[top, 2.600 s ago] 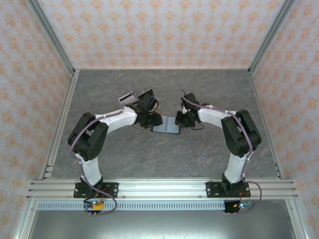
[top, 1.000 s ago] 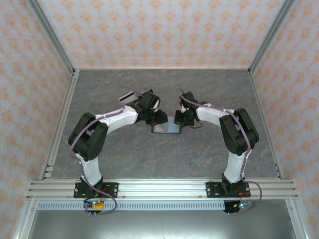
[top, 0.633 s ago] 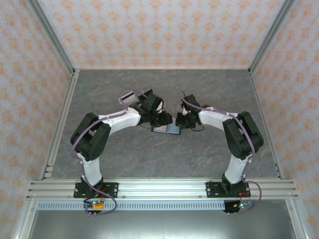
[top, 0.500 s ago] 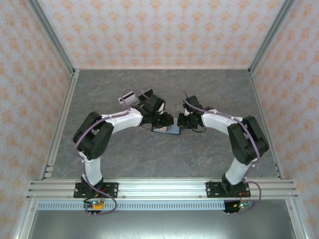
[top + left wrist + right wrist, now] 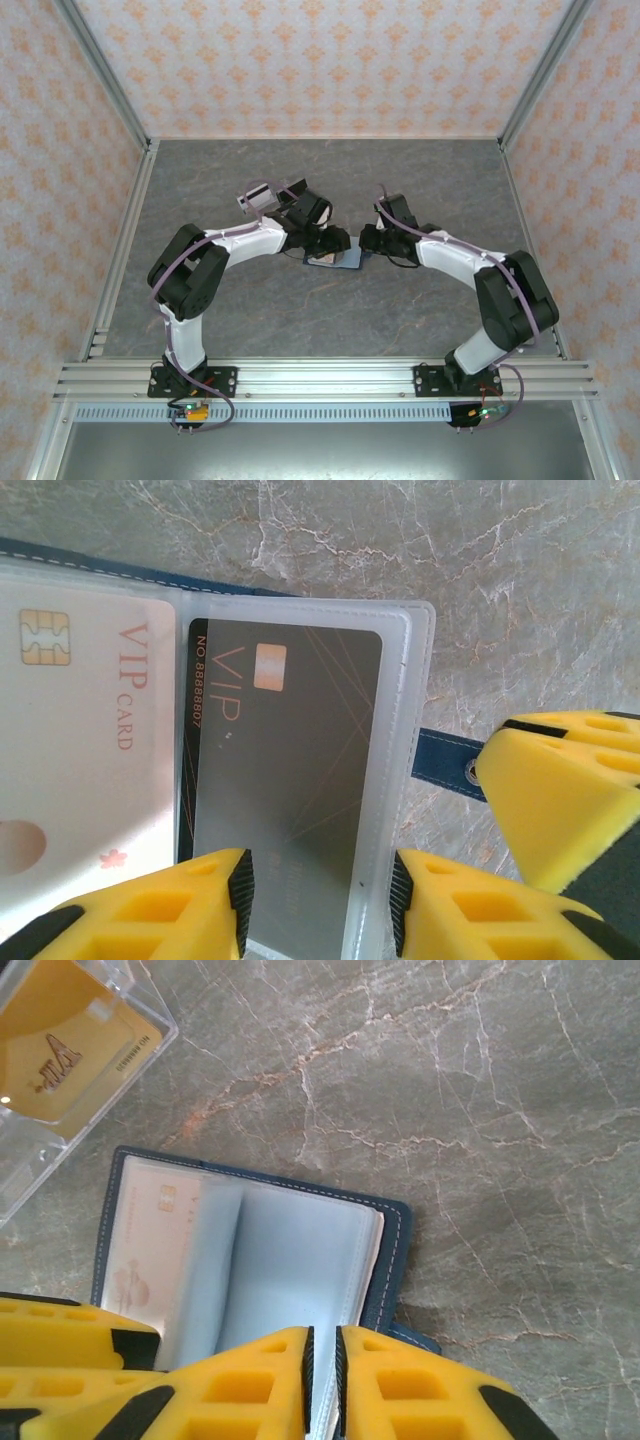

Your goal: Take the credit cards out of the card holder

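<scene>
A small dark navy folding card holder (image 5: 333, 260) is seen lying open at the middle of the grey marbled table (image 5: 420, 180). The left gripper (image 5: 320, 900) is spread above a dark grey plastic credit card (image 5: 285, 770), which is sleeved beside a white plastic credit card (image 5: 80, 750). The right gripper (image 5: 323, 1380) is slightly open over the card holder's pale inner leaf.

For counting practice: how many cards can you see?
3: pale card and dark card in the holder's sleeves, gold card in the clear stand. Others may be hidden.
</scene>
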You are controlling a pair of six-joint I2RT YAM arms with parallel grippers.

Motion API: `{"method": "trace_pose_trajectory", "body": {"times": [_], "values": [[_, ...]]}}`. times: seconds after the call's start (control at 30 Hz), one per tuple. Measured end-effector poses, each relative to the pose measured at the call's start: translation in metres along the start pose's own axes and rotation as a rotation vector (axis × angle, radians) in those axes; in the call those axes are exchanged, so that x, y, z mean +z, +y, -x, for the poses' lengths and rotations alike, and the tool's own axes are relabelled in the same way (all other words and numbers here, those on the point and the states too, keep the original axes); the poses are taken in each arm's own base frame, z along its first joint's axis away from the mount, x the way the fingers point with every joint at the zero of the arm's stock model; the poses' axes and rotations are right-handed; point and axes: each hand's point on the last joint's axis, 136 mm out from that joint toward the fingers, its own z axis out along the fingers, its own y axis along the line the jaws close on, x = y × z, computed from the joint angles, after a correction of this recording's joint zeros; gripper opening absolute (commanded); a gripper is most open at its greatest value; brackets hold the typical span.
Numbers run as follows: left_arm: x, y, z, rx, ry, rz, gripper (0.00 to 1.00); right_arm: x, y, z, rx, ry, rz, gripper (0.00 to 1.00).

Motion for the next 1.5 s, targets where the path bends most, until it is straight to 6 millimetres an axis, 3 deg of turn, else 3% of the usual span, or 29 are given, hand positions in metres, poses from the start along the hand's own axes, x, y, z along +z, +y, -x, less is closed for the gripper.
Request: {"method": "trace_pose_trajectory", "body": {"times": [0.1, 0.23, 0.43, 0.57, 0.7, 1.03, 1.5], "values": [[-0.001, -0.003, 0.003, -0.009, -0.009, -0.014, 0.54, -0.004, 0.002, 0.001, -0.001, -0.023, 0.017, 0.23], [-0.009, -0.006, 0.008, -0.018, -0.029, -0.031, 0.55, -0.012, 0.005, 0.004, -0.002, -0.06, 0.041, 0.24], [-0.024, 0.001, 0.025, -0.037, -0.079, -0.027, 0.44, -0.014, 0.012, 0.006, -0.007, -0.065, 0.074, 0.23], [-0.025, 0.009, 0.028, -0.052, -0.087, -0.008, 0.38, -0.001, 0.016, 0.001, -0.01, -0.019, 0.081, 0.21], [-0.022, 0.011, 0.027, -0.055, -0.081, -0.003, 0.34, 0.012, 0.019, -0.004, -0.014, 0.026, 0.074, 0.19], [0.011, 0.041, 0.016, -0.094, -0.011, 0.065, 0.32, 0.034, 0.007, -0.015, 0.005, 0.128, -0.006, 0.19], [0.011, 0.038, 0.017, -0.095, -0.006, 0.065, 0.3, 0.052, -0.002, -0.019, 0.02, 0.2, -0.076, 0.14]]}}
